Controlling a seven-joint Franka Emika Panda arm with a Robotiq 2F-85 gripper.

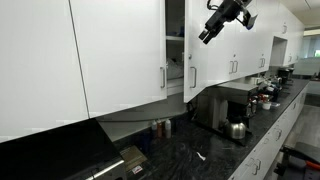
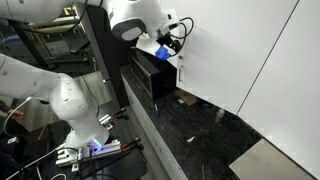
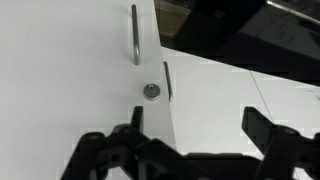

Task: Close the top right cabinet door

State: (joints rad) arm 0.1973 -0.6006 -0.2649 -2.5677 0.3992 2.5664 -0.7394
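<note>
**Door** (image 1: 190, 45): narrow glossy white panel in the upper cabinet row. It stands ajar with its edge turned outward, and the dark cabinet interior (image 1: 175, 30) shows beside it. A short silver handle (image 1: 193, 76) sits near its lower edge.

**End effector** (image 1: 206, 36): black, raised high, just beside the upper part of the door. Whether it touches the door cannot be told. In the wrist view the end effector (image 3: 190, 150) has its fingers (image 3: 110, 150) spread wide with nothing between them. It faces white panels that carry two vertical bar handles (image 3: 135, 35) and a small round grey fitting (image 3: 150, 91).

**Arm** (image 2: 135, 15): white, seen in an exterior view reaching up over a black box (image 2: 150, 72).

**Desk** (image 1: 215, 150): dark speckled top under the cabinets. It carries a metal kettle (image 1: 237, 129).
</note>
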